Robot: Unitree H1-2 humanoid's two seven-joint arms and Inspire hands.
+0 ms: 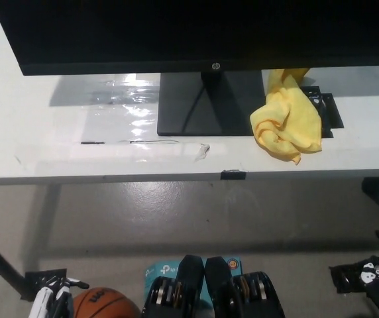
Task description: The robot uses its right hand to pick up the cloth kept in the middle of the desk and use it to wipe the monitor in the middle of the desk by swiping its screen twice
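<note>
Cloth [286, 124], yellow and crumpled, lies on the desk [37, 139] just right of the monitor's [196, 33] flat black base [206, 106], its upper fold tucked under the screen's lower edge and its right side over a small black object [328, 109]. That fits either a cloth waiting to be picked up or one set back down after wiping; the pictures do not settle which.

Going left to right: the white left hand [52, 301] sits low at the bottom left corner, beside an orange basketball [103, 305] on the floor, well below the desk; whether its fingers are apart or closed I cannot tell. The desk is smooth white, with a glossy patch of clear film [130, 106] left of the base that throws back the light. The monitor is a wide, dark, matte slab with a thin bezel, on a slim neck.

The black right hand [375, 278] hangs at the bottom right, also below desk level, too little of it showing to tell whether it is open or closed. The cloth lies up and to the left of it, well apart, and much nearer this hand than the left one. Soft and bunched, with its long axis running roughly toward and away from the robot, the cloth would probably yield easily to a pinch from above.
</note>
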